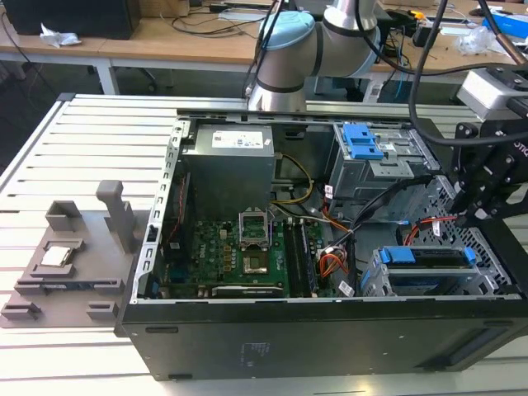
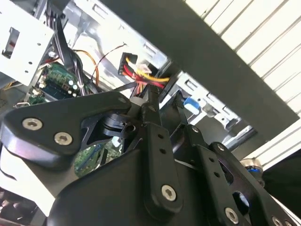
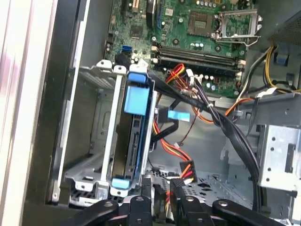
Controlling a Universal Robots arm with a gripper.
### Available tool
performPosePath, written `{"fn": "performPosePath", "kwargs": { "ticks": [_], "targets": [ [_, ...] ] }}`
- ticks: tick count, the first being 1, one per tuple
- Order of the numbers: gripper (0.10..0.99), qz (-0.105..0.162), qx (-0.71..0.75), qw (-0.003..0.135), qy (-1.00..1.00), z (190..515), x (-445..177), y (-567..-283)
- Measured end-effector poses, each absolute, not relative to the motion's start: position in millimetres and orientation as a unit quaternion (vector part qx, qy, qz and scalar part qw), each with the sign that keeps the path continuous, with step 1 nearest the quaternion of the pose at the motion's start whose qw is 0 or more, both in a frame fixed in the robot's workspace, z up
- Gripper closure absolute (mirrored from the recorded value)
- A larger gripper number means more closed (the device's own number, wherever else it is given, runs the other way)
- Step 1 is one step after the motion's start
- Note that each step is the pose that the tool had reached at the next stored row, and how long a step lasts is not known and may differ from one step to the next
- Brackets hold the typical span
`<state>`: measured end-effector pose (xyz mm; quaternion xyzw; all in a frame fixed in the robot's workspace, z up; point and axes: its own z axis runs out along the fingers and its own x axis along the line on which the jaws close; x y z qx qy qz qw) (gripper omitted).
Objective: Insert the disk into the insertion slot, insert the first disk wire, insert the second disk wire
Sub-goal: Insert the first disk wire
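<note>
The disk, framed by its bright blue caddy, sits inside the insertion slot, a silvery cage at the near corner of the open case on the exterior view's right. In the first wrist view the disk stands edge-on between the cage walls of the insertion slot. My gripper hangs just above and behind the cage. Its tip is close to the disk's end and beside a black connector on red, yellow and black wires. In the second wrist view that connector lies just past the gripper.
A thick black cable bundle crosses the case between the cage and the motherboard. A bigger grey bay with a blue latch stands at the back. The power supply fills the back corner. A grey fixture lies outside the case on the exterior view's left.
</note>
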<state>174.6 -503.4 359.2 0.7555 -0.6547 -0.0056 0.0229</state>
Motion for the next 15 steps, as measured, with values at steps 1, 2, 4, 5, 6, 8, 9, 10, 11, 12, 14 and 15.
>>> {"fn": "performPosePath", "kwargs": {
  "ticks": [1, 2, 4, 5, 6, 8, 9, 10, 11, 12, 14, 15],
  "targets": [
    [0.784, -0.006, 0.756, 0.023, -0.654, 358.6, 175.7, -503.1],
    [0.784, -0.005, 0.758, 0.023, -0.652, 357.8, 176.6, -502.9],
    [0.784, -0.003, 0.763, 0.027, -0.646, 356.1, 179.1, -502.8],
    [0.784, -0.002, 0.763, 0.029, -0.646, 356.0, 180.0, -502.8],
    [0.784, -0.002, 0.763, 0.029, -0.646, 356.0, 180.0, -502.8],
    [0.784, -0.001, 0.763, 0.029, -0.646, 356.0, 180.0, -502.8],
    [0.784, -0.001, 0.763, 0.029, -0.646, 355.9, 180.1, -502.8],
    [0.784, -0.001, 0.763, 0.029, -0.646, 355.9, 180.0, -502.8],
    [0.8, -0.001, 0.763, 0.029, -0.646, 356.0, 180.1, -502.8],
    [0.918, -0.001, 0.763, 0.029, -0.646, 356.0, 180.1, -502.8],
    [0.918, -0.001, 0.763, 0.029, -0.646, 356.0, 180.1, -502.8],
    [0.918, -0.001, 0.763, 0.03, -0.646, 355.9, 180.1, -502.7]
  ]
}}
